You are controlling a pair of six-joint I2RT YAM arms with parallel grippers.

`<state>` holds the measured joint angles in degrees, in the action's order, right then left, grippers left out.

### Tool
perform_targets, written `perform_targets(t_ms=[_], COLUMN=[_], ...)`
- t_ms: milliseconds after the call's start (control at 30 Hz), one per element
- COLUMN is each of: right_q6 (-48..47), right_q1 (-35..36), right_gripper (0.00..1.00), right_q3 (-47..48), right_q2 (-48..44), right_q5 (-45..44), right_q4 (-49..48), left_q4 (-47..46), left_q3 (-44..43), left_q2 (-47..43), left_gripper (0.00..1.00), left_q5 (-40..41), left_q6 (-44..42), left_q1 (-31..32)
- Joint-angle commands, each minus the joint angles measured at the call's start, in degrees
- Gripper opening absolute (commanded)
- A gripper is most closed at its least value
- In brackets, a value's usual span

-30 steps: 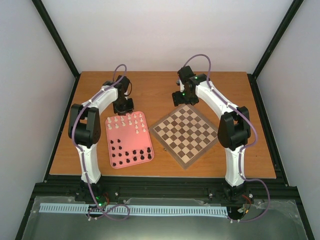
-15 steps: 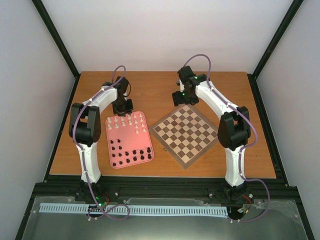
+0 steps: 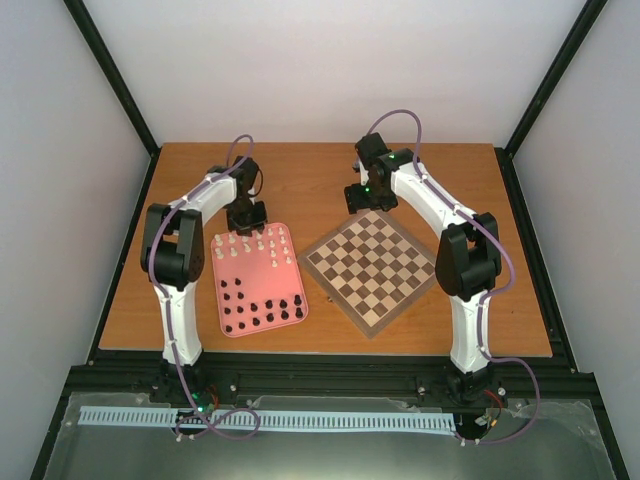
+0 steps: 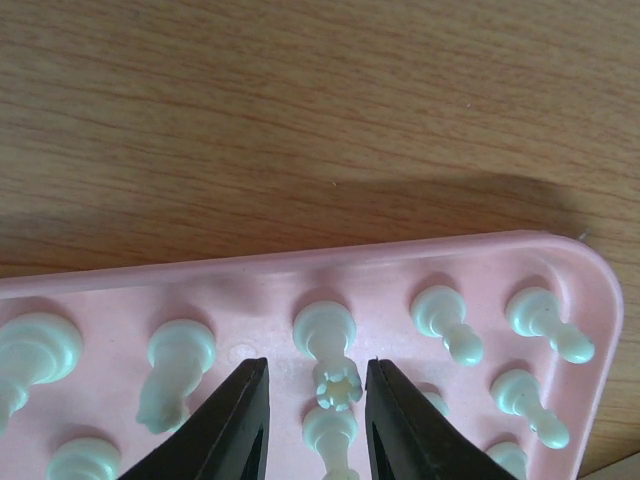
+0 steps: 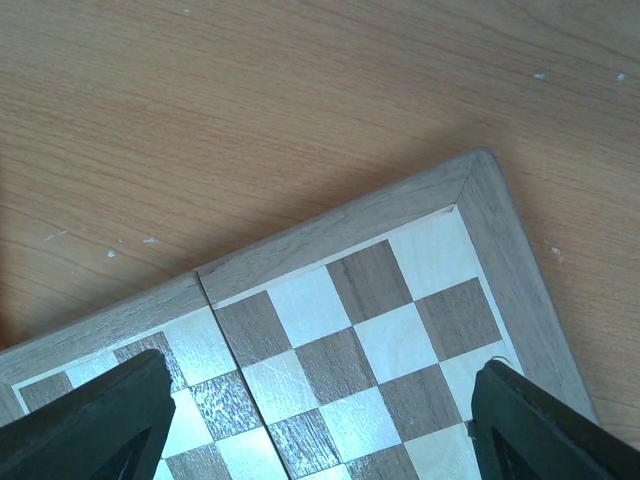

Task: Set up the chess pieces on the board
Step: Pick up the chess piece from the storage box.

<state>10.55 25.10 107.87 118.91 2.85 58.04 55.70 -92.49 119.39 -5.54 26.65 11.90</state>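
The white pieces (image 3: 250,243) stand in rows at the far end of a pink tray (image 3: 250,272), and the black pieces (image 3: 262,310) stand at its near end. The board (image 3: 372,268) lies to the right, turned like a diamond, with no pieces on it. My left gripper (image 3: 247,214) hovers over the tray's far edge. In the left wrist view it (image 4: 315,378) is open, with a crowned white piece (image 4: 337,385) between the jaws and a gap on each side. My right gripper (image 3: 362,197) is wide open and empty over the board's far corner (image 5: 340,300).
More white pieces (image 4: 445,322) stand close on both sides of the crowned one on the tray (image 4: 250,300). Bare wooden table (image 3: 300,175) lies beyond the tray and board. Black frame rails border the table.
The left arm has edged very slightly toward the tray. The right arm has not moved.
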Motion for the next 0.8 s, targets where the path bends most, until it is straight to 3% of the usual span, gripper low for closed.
perform_targets(t_ms=[0,500,767], right_q6=[0.7,0.3,0.2], right_q1=[-0.4,-0.3,-0.3], right_gripper=[0.81,0.82,0.81], right_q3=[-0.2,0.7,0.8], right_q2=[0.3,1.0,1.1], right_q5=[0.2,0.2,0.2], right_q4=[-0.2,0.1,0.1], left_q4=[-0.5,-0.3,0.6], left_q3=[0.0,-1.8,-3.6], left_q2=[0.8,2.5,3.2], left_gripper=[0.30,0.26,0.19], left_q5=[-0.5,-0.7,-0.6], left_q6=[-1.1,-0.9,-1.2], left_q1=[-0.3,-0.3,0.0])
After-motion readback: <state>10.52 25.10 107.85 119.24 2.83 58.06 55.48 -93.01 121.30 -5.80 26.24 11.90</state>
